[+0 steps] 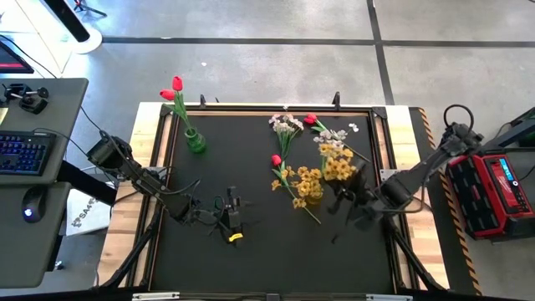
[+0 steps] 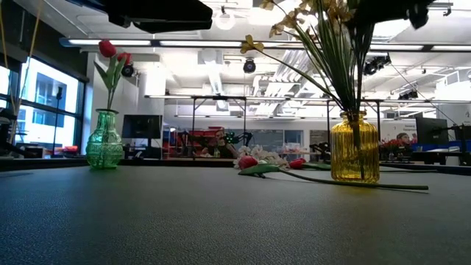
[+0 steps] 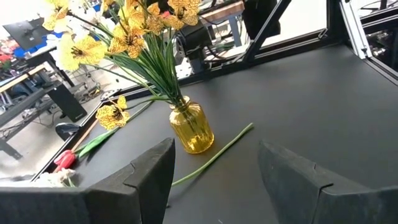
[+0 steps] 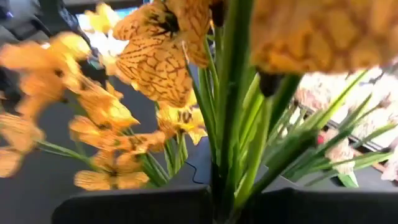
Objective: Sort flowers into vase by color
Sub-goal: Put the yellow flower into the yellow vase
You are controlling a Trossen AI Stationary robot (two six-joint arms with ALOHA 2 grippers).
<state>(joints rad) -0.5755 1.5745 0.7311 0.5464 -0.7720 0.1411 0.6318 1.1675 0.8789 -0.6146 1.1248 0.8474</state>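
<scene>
A yellow glass vase stands on the black mat with bushy yellow sprays in it. My right gripper is above the vase, shut on green stems of a yellow spray. A green vase near the far left corner holds red tulips. Red tulips and whitish sprays lie flat on the mat behind the yellow vase. My left gripper is open, low over the mat left of the yellow vase. My right gripper pinches a bundle of green stems of the yellow spray between its two fingers, below the blossoms. The stems stand roughly upright and run down into the yellow vase's neck. The blossoms spread beyond the fingers.
A loose green stem lies on the mat beside the yellow vase, toward the near edge. The mat has a raised frame around it. There is bare mat along the near side. A keyboard and mouse sit on a desk to the left.
</scene>
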